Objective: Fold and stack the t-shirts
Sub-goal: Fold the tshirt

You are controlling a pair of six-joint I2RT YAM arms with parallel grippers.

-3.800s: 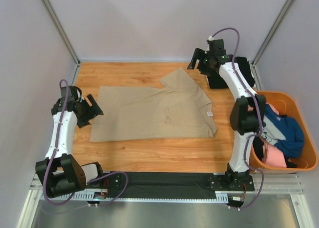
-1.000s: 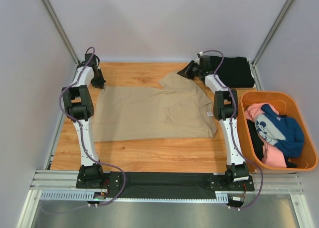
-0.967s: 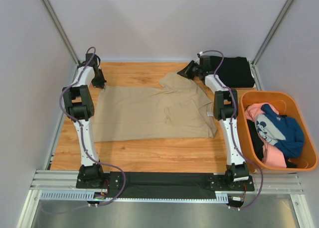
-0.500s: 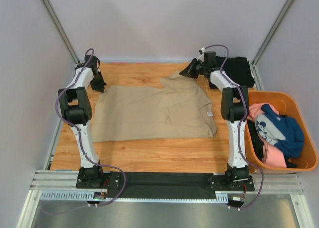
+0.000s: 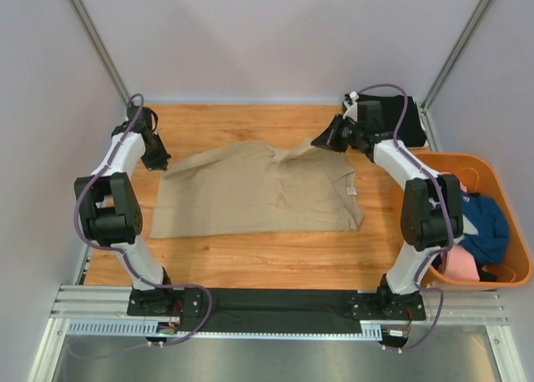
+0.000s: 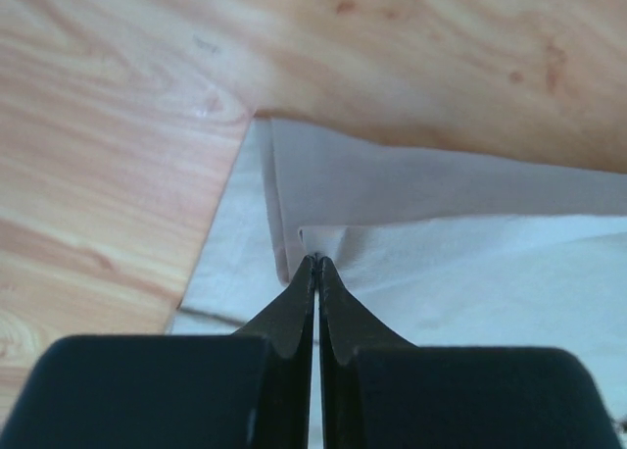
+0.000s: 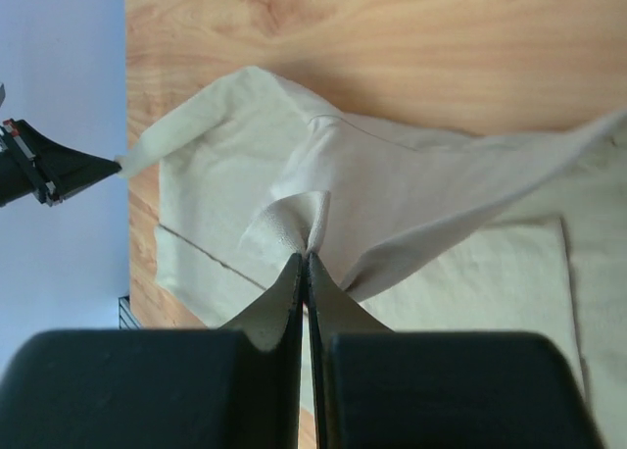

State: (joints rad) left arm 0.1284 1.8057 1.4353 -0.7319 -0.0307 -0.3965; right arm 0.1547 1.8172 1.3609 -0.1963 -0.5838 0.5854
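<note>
**A:** How do the arms stand?

**B:** Both reach toward the far side of the table (image 5: 250, 261). The left gripper (image 5: 162, 163) is low at the far left corner of the tan t-shirt (image 5: 259, 197), and its forearm slopes down from a raised elbow. The right gripper (image 5: 324, 141) is at the shirt's far right part.

**A:** And the jaws?

**B:** Each pair is pressed together on cloth. The left wrist camera shows two black fingers pinching a folded corner at the shirt's edge, which is too small to make out from overhead. The right wrist camera shows its fingers nipping a peak of fabric drawn up off the wood. The cloth hangs slack from there across to the other gripper's tip.

**A:** How does the shirt look?

**B:** It is plain beige and slack between the two grippers. Its far edge is lifted and creased, and its near edge lies flat. Just behind the right gripper lies a black t-shirt (image 5: 410, 125). Nearer and to that gripper's right, an orange tub (image 5: 516, 232) holds a blue t-shirt (image 5: 492, 223) and a pink t-shirt (image 5: 457, 263).
</note>
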